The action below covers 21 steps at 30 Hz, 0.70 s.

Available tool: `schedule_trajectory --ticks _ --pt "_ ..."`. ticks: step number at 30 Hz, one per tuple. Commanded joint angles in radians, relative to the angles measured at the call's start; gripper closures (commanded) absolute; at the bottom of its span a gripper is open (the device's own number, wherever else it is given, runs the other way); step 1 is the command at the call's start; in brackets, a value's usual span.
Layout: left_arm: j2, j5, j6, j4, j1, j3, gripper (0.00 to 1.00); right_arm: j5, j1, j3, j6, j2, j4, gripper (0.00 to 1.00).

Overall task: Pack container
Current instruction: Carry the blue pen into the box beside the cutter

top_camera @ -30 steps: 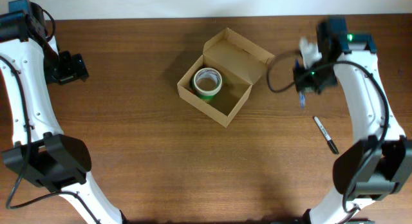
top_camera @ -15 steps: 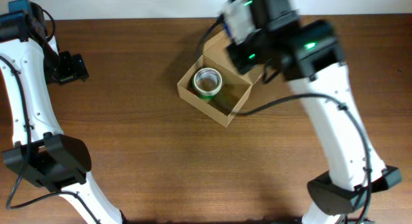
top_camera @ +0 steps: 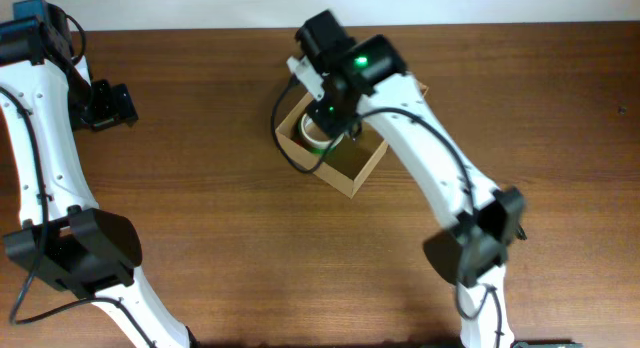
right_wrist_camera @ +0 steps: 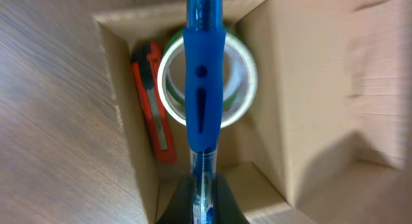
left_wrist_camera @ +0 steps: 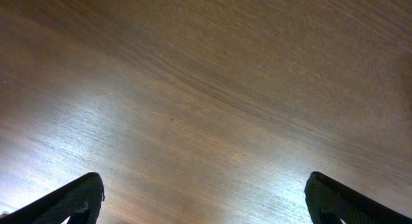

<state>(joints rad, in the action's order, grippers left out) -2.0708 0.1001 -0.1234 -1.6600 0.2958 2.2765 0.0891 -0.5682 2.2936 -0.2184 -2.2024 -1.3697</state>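
brown wooden table, pale strip along its far edge

The overhead camera looks straight down from well above the table, with the box near its far middle. The left wrist camera faces bare wood from close by, its fingertips at the lower corners. The right wrist camera looks down along a blue pen into that same box, very near, which is the part it shares with the overhead view.

Orange box cutter lies just beside a tape roll; blue pen; wooden table.
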Motion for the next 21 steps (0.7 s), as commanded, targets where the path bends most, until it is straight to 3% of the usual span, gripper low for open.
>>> schedule_trajectory --ticks 1,14,21 --pt "-0.005 -0.010 0.006 -0.001 0.001 -0.002 0.00 -0.010 -0.001 -0.006 -0.014 -0.062 -0.004 0.96" --pt "-0.005 -0.010 0.006 -0.001 0.001 -0.002 0.00 -0.108 0.011 -0.024 -0.074 -0.130 -0.003 0.96" --pt "-0.005 -0.010 0.006 -0.001 0.001 -0.002 0.00 -0.138 0.011 -0.120 -0.085 -0.130 0.015 0.96"
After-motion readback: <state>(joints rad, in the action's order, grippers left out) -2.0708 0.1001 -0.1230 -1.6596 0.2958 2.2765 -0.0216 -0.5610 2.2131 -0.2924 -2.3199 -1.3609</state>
